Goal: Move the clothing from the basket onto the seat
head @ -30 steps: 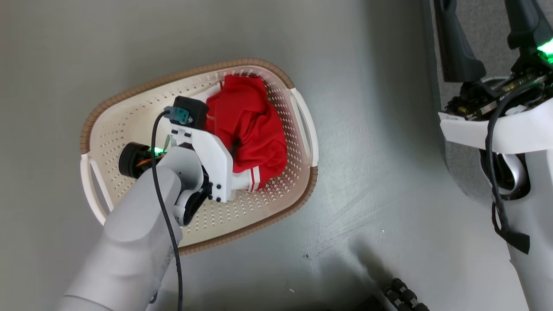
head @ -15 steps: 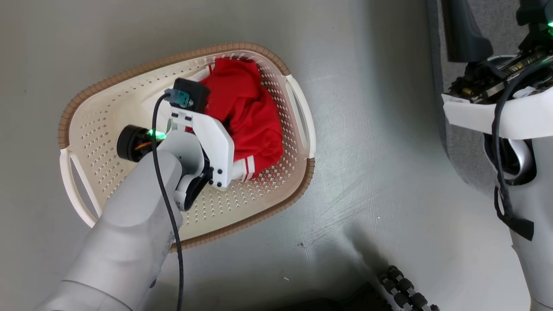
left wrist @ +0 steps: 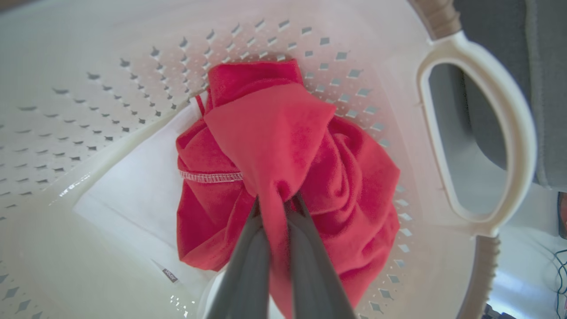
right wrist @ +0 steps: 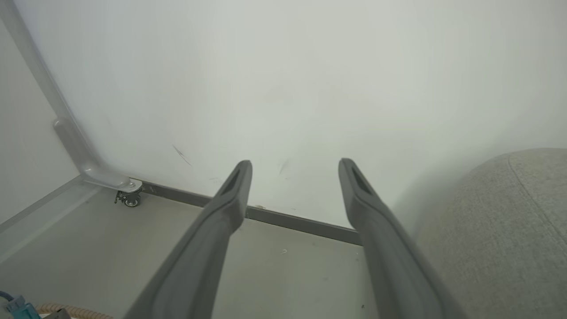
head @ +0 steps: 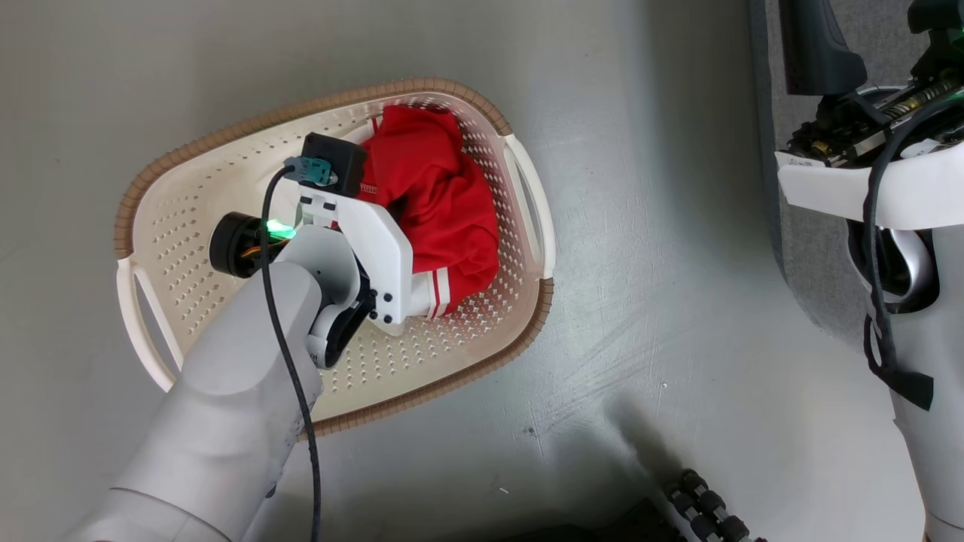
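Observation:
The cream basket [head: 181,226] with a brown rim stands on the grey floor. Bright red clothing [head: 444,203] with a striped white cuff lies bunched at its right end. My left wrist [head: 361,248] hangs over the pile. In the left wrist view my left gripper [left wrist: 277,199] is shut on a fold of the red clothing [left wrist: 283,146], which rises taut between the fingers over a white panel [left wrist: 133,186]. My right gripper [right wrist: 294,166] is open and holds nothing, pointing at a wall. The grey seat [right wrist: 509,230] curves at the lower right, and its edge [head: 809,256] shows beside the right arm.
The basket's white handle [left wrist: 487,133] is close to the right of the clothing. A pale wall with a dark baseboard and a small caster wheel [right wrist: 128,197] lie ahead of the right gripper. A black ribbed object [head: 708,512] sits on the floor at the bottom.
The whole head picture has shifted, so the camera moved. The left gripper stays in the red clothing, which has bunched up a little toward the wrist.

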`<state>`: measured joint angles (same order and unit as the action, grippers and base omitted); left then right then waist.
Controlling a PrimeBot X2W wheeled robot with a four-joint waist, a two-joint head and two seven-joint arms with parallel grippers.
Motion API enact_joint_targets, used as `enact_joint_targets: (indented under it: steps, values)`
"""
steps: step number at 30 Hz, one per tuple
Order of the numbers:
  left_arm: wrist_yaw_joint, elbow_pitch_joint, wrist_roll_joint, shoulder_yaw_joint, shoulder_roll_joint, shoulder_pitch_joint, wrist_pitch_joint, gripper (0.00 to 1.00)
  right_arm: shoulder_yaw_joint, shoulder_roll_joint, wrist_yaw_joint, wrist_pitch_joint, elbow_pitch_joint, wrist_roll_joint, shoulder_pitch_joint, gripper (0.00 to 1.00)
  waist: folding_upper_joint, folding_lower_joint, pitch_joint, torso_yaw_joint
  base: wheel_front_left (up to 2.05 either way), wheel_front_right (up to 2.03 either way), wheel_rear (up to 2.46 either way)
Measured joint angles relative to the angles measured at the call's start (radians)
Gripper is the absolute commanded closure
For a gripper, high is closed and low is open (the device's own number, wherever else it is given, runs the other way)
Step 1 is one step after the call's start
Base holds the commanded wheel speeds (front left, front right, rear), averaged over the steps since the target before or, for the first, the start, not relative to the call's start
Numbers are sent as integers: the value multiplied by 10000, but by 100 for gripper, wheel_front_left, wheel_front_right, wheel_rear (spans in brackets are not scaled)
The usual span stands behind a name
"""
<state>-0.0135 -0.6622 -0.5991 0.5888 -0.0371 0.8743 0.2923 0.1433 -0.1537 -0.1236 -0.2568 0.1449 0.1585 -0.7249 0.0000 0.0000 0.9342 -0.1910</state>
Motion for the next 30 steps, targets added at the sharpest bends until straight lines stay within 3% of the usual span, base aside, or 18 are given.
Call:
enact_joint_targets:
  steps: [30]
  values:
    - [516,1014,-688,-408,10,-1460,-2575,100,-209,-339,0,0,-529,-263,97,0,0,0,-1800,780,0,0,0]
